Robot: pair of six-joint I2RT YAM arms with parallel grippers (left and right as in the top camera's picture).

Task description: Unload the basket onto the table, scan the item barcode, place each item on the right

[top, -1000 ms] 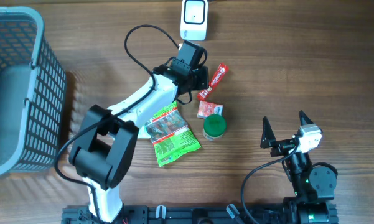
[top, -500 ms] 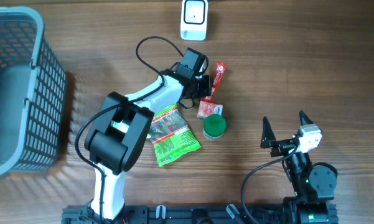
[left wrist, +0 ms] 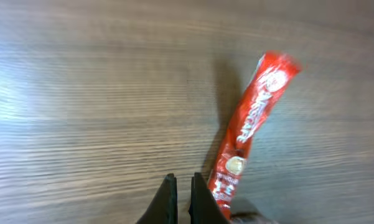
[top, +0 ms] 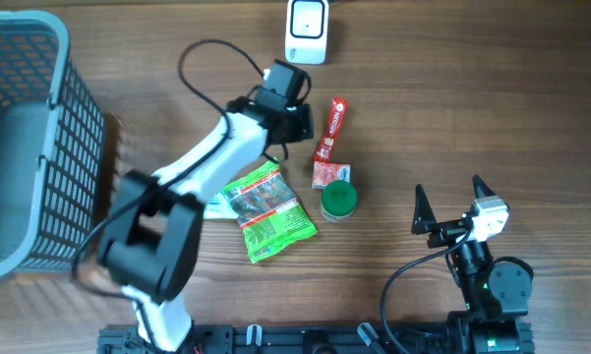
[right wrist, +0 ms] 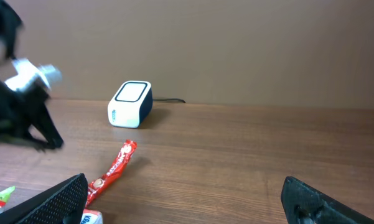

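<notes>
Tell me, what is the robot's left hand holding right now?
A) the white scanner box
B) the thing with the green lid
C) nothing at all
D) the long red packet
C: the left gripper has its fingers shut together with nothing between them, and the red packet lies flat on the wooden table beside it.

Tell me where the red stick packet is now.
In the overhead view the red stick packet lies flat just right of the left gripper, between the white scanner above it and the small red box below.
</notes>
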